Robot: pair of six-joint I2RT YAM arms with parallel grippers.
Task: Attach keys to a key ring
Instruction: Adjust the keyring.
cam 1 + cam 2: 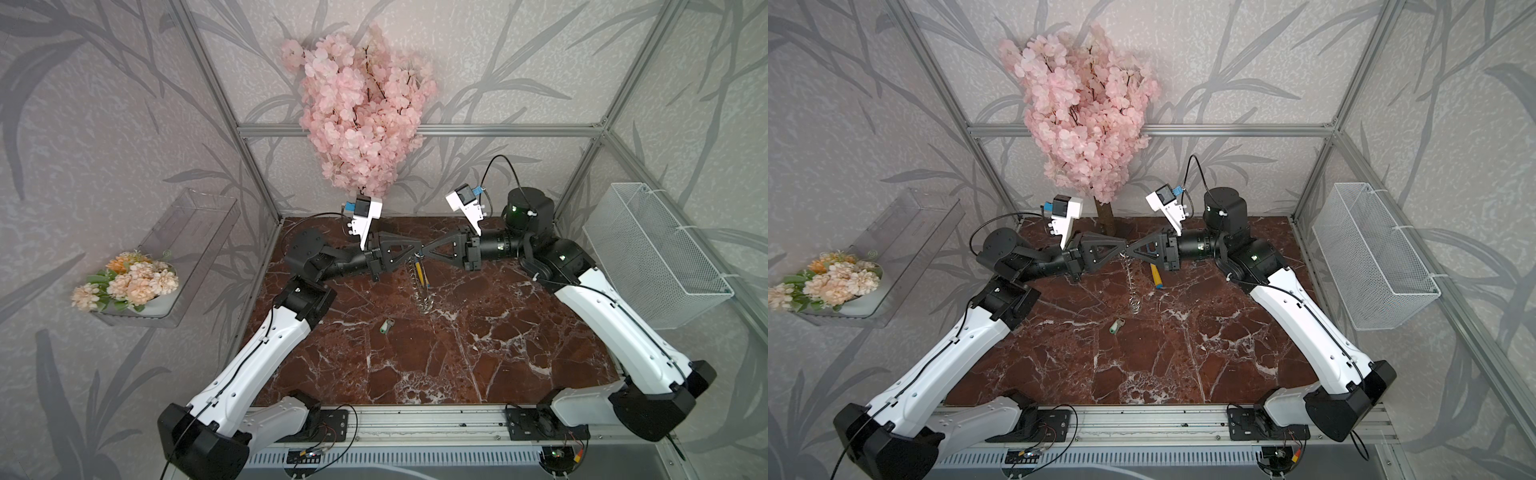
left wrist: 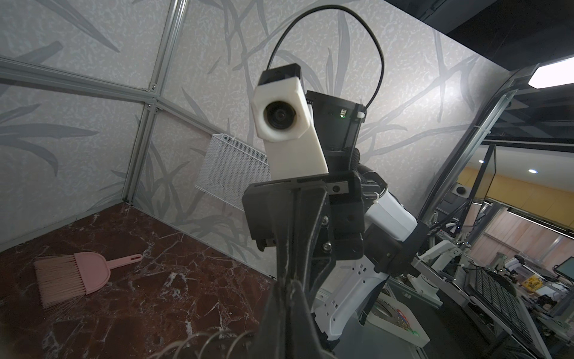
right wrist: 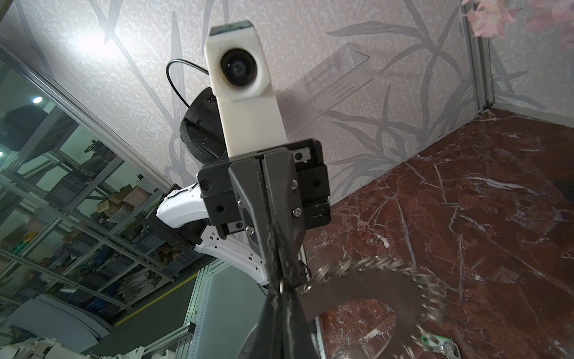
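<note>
Both arms reach inward, forearms level. The left gripper (image 1: 417, 254) and right gripper (image 1: 429, 253) meet tip to tip, fingers closed, the right pinching the key ring (image 3: 357, 289).

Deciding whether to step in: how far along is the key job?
Done: grey metal disc fringed with small split rings is picked up, hanging edge-on. In hand: left hand and right hand both pinch its top, shut. Remaining: small silver key with pale green tag lies loose on the marble table, not yet threaded.
</note>
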